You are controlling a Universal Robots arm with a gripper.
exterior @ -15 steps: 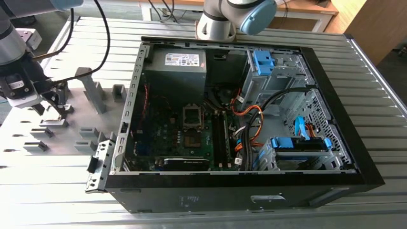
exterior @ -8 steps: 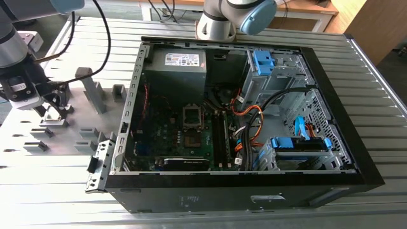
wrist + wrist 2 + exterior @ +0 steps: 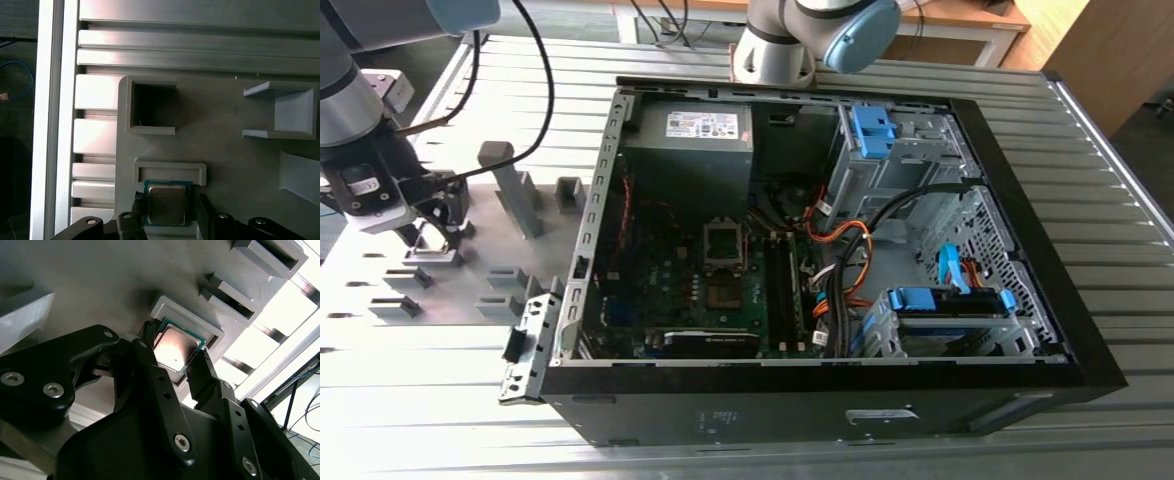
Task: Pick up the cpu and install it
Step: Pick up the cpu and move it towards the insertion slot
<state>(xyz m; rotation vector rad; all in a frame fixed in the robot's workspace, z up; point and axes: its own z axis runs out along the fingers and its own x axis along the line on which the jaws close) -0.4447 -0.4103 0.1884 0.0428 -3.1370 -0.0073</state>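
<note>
The cpu (image 3: pixel 176 346) is a small square chip with a silvery top and green edging. It lies in a grey U-shaped holder (image 3: pixel 170 167) on the grey fixture plate (image 3: pixel 467 290), at the exterior view's left. My gripper (image 3: pixel 434 235) is down at that holder. Both wrist views show its black fingers (image 3: pixel 150 360) at two opposite sides of the cpu (image 3: pixel 167 204), not shut on it. The chip still rests at holder level. Inside the open computer case (image 3: pixel 827 250), the motherboard socket (image 3: pixel 724 243) sits well away from the gripper.
Other grey holder blocks (image 3: pixel 520 200) and posts stand on the fixture plate around the gripper. An empty square pocket (image 3: pixel 150 107) lies beside the cpu's holder. The case holds a grey power supply (image 3: pixel 694 125), cables and blue drive brackets (image 3: pixel 947 300). The arm's base (image 3: pixel 781 45) stands behind the case.
</note>
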